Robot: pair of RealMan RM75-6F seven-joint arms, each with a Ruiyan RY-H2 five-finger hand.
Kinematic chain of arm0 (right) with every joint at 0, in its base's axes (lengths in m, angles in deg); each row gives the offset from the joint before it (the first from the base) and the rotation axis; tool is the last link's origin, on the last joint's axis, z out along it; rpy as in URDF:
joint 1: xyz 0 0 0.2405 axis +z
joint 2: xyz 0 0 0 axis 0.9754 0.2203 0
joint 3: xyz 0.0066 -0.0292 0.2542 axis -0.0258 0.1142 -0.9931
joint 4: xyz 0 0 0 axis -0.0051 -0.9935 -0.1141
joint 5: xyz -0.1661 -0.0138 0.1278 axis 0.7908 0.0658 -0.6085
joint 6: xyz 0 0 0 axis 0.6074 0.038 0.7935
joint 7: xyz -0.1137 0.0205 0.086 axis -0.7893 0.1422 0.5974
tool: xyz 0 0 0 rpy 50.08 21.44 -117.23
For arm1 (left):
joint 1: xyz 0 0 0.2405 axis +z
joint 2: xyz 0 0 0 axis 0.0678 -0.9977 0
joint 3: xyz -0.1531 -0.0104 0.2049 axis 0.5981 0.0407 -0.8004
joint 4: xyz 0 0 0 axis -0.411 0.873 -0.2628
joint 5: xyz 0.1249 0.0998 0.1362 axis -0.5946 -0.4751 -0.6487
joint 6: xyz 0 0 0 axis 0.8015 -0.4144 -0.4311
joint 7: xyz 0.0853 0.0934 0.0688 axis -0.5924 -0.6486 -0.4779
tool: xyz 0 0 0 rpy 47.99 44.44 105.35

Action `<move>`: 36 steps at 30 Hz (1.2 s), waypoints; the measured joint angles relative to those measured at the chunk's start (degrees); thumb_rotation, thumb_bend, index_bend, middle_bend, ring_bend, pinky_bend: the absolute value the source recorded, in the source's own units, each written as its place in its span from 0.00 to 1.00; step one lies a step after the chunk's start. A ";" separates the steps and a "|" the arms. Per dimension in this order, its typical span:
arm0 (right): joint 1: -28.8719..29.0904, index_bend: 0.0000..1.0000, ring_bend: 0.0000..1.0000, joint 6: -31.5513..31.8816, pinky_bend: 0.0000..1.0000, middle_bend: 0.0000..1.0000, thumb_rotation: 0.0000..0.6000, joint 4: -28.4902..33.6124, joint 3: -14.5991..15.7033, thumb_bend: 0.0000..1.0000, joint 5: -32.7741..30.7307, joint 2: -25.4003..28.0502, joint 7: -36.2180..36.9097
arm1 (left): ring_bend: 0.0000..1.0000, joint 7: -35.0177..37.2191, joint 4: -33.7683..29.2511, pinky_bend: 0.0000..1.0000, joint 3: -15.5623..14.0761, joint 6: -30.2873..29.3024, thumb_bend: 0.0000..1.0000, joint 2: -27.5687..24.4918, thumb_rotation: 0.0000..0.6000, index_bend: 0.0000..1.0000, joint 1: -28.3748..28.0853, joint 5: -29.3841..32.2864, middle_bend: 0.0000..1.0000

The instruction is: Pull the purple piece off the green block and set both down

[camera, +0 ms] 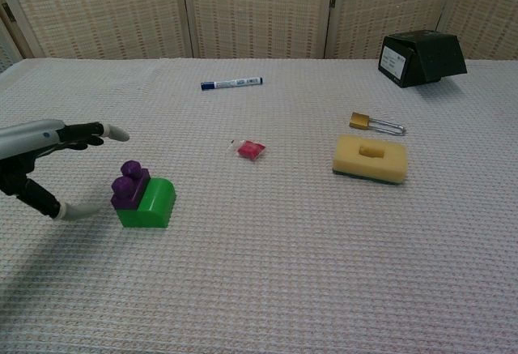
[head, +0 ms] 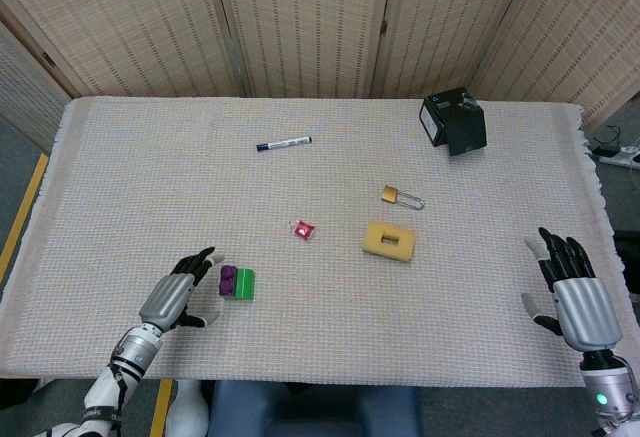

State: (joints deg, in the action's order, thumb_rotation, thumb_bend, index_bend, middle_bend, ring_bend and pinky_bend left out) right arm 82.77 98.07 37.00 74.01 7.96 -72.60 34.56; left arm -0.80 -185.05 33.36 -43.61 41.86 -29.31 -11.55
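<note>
Leftmost, near the front edge of the cloth-covered table (head: 120, 177): left hand (head: 178, 300), fingers spread, thumb held apart below, holding nothing, just beside the purple piece (head: 228, 280) without touching it as far as the chest view shows. Same hand (camera: 36, 155) in the chest view, fingers (camera: 101, 133) stretched level above the cloth, thumb lower, tip close to the green block's left side. Next, purple piece (camera: 129, 185) seated on the left part of the green block (camera: 150, 203), both resting on the cloth; green block (head: 245, 284) showing to the right of the purple one from the head view. Further back, a blue-capped marker (head: 284, 143) lying well apart. Toward the middle, a small red wrapped item (head: 303, 227). Then a yellow sponge (head: 389, 240) lying flat, with a brass padlock (head: 398, 196) just behind it. At the back right, a black box (head: 454, 122). Far right, at the table's front corner: right hand (head: 570, 289), fingers level and apart, holding nothing, well away from every object.
</note>
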 measured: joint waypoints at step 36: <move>-0.26 0.00 0.00 0.85 0.00 0.00 1.00 -0.11 0.69 0.43 0.92 0.66 1.71 | 0.00 -7.69 7.01 0.00 2.95 -2.42 0.38 10.56 1.00 0.33 -6.61 16.84 0.01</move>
State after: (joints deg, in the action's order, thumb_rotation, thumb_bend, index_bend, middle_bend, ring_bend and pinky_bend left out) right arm 82.51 98.93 36.88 74.69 8.88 -71.95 36.27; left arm -8.49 -178.05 36.31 -46.03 52.41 -35.92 5.29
